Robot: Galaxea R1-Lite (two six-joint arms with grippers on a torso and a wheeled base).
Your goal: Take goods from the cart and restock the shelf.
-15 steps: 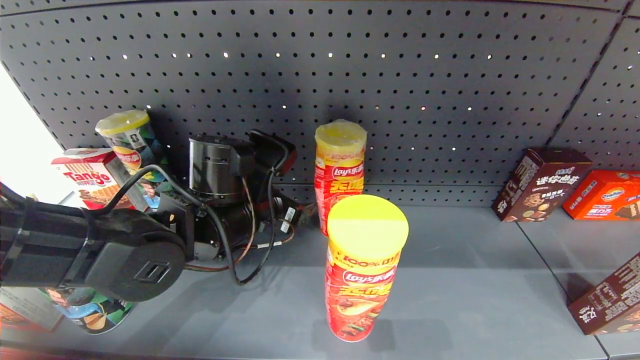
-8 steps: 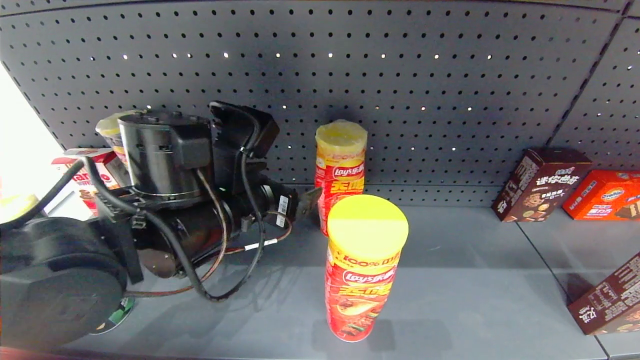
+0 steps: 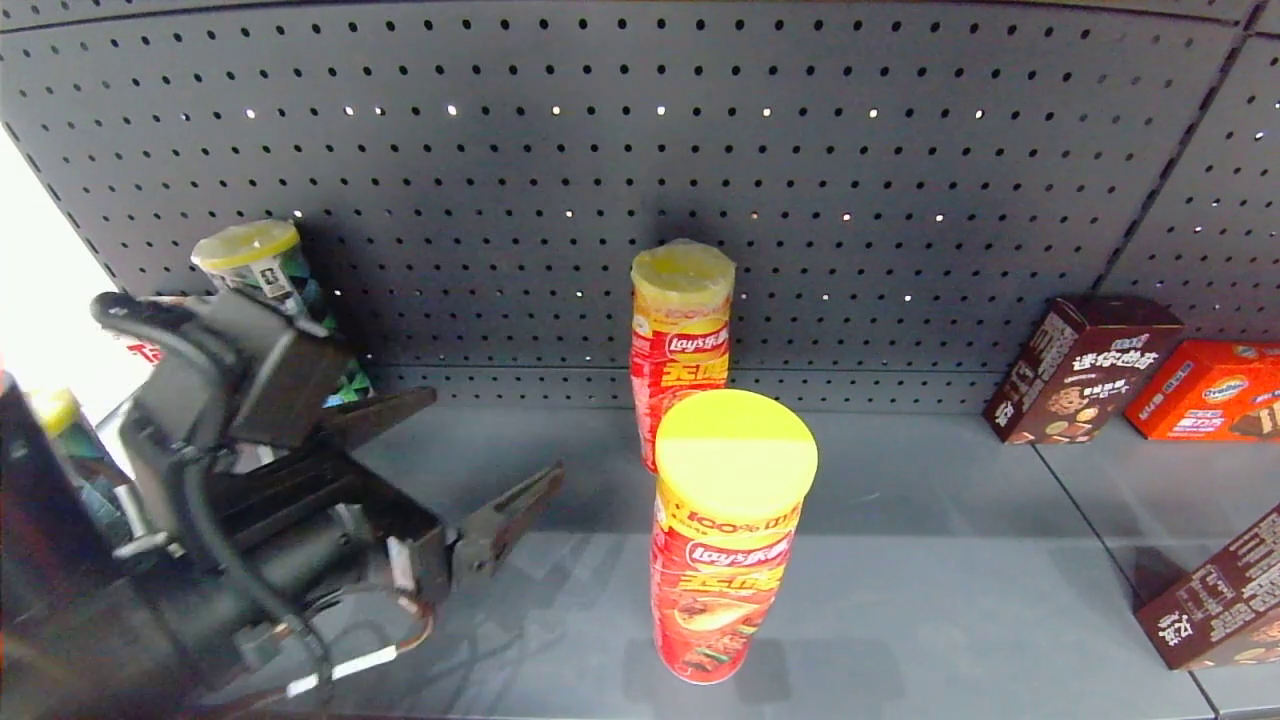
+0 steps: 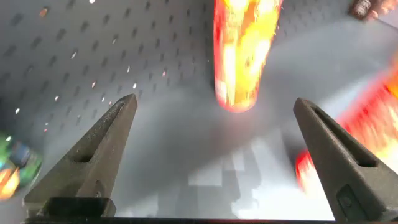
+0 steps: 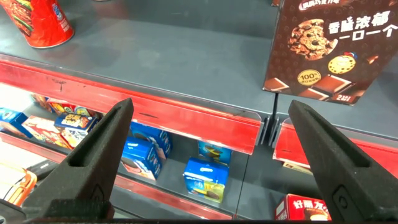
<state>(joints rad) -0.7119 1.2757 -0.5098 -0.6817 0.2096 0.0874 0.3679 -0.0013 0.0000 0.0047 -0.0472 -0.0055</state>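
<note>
Nearest us, right gripper (image 5: 211,104) hangs at the front edge of the shelf (image 5: 186,59), fingers spread wide, nothing between them; under it the red price rail (image 5: 186,118) and blue packs (image 5: 208,180) on the level below. Then left gripper (image 3: 492,432), low at the left over the shelf, fingers also spread, empty, tips touching nothing. Task goods: front chip can (image 3: 725,560) stands upright mid-shelf near the front; rear chip can (image 3: 680,340) upright right behind it, by the pegboard (image 3: 800,150); we can't tell if the two touch. We judge placing is done for these two and the step in hand is getting the left arm out and off to the cart for more. To do it well: draw the arm straight back along its own line, no sideways swing toward the front chip can, it's tall and narrow and we'd expect it to tip on a light knock. In the way: green can (image 3: 262,270) just behind the left wrist at back left, wrist cables could catch it. Farther right, well apart from the chip cans: brown cookie box (image 3: 1080,365) at the back, orange box (image 3: 1210,390) beside it, another brown box (image 3: 1220,600) at the right edge nearer the front; none blocks the left arm
</note>
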